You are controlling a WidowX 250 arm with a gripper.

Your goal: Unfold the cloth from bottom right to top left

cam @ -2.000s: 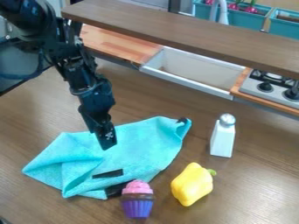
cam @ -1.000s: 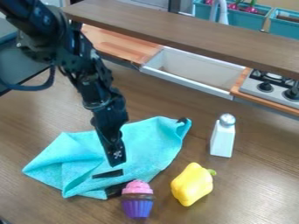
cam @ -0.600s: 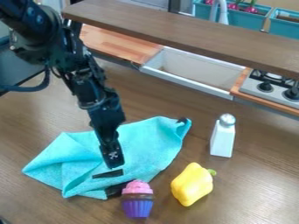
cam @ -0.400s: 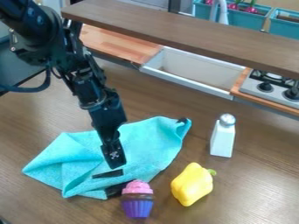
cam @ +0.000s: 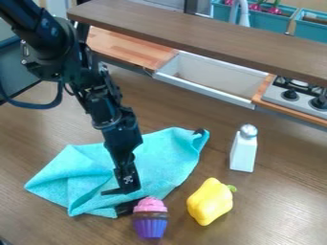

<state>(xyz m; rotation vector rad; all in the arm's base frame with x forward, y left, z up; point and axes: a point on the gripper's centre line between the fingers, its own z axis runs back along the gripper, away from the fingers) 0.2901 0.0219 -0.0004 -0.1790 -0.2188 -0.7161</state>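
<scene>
Cloth [cam: 163, 155] rumpled, lower-left part of counter [cam: 281, 206]; cupcake [cam: 150, 225] just beside its lower edge. Gripper [cam: 129, 190] now lower, at dark patch [cam: 111, 192]; spread or pressed together, can't tell. Cloth hasn't shifted: likely lining up grasp, unfold pending.

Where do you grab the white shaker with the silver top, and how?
I'd hold the white shaker by its body, just under the round silver top. Come straight down from above and squeeze its two sides. It stands upright and its body is slim with flat-looking sides, so that should grip better than the rounded top.
</scene>
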